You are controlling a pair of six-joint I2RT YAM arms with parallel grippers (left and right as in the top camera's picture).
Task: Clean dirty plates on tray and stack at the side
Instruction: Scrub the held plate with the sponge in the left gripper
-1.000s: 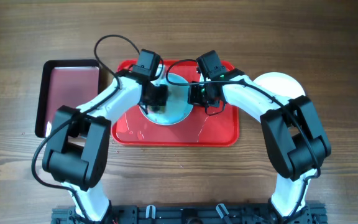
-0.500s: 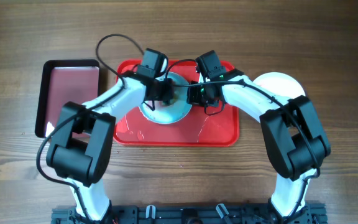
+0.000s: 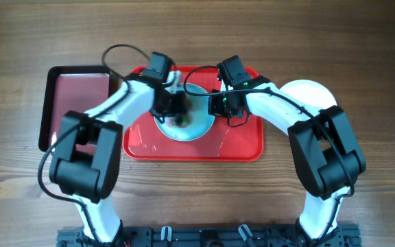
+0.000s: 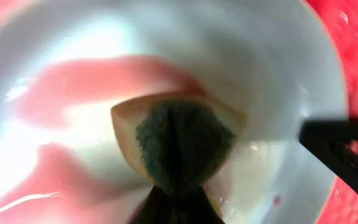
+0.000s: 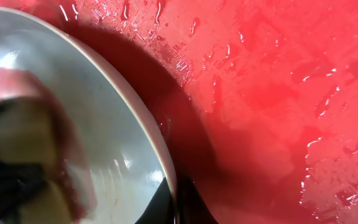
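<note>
A pale turquoise plate (image 3: 192,123) sits on the red tray (image 3: 242,140). My left gripper (image 3: 173,110) is shut on a yellow sponge with a dark green face (image 4: 182,140) and presses it into the plate's centre (image 4: 278,81). My right gripper (image 3: 214,104) is shut on the plate's right rim (image 5: 160,149) and holds it over the wet tray (image 5: 272,93). A white plate (image 3: 314,92) lies on the table to the right of the tray, partly under the right arm. The third plate is out of view.
A smaller black-rimmed tray (image 3: 77,103) with a dull red floor lies left of the red tray. Water drops cover the red tray's floor. Cables loop above both wrists at the tray's far edge.
My left gripper and the sponge moved right across the plate, then back left and slightly down. The right gripper and the plate stayed in place.
</note>
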